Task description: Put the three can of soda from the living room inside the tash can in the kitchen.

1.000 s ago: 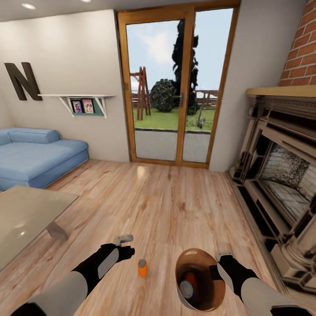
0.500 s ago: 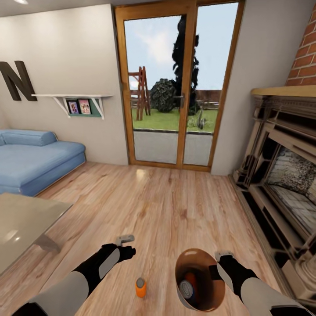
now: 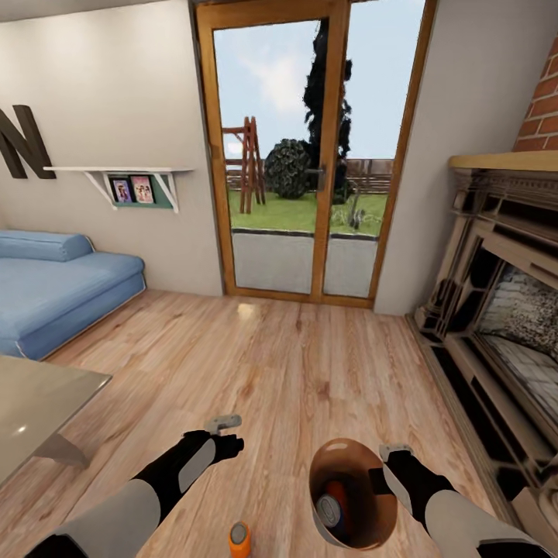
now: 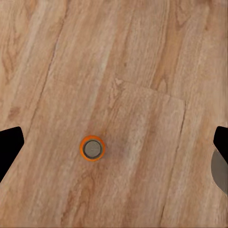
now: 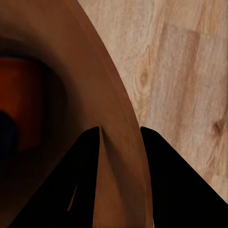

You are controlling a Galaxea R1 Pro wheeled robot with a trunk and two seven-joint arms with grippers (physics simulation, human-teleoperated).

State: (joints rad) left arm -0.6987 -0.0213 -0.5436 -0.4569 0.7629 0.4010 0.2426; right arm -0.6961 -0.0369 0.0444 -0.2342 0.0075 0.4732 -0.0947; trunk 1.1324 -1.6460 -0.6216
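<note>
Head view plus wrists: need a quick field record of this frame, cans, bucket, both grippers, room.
room: living room, blue sofa, fireplace, glass doors
trash can: gripped at its rim by the right gripper
cans inside: two, a blue one and a reddish one
orange can: upright on the floor, beneath the left gripper
left gripper: open, empty

Bare plank floor (image 3: 294, 364) all round the upright orange can (image 3: 239, 538), open from above. Glass-topped coffee table at left, fireplace (image 3: 504, 341) at right, both well apart
</note>
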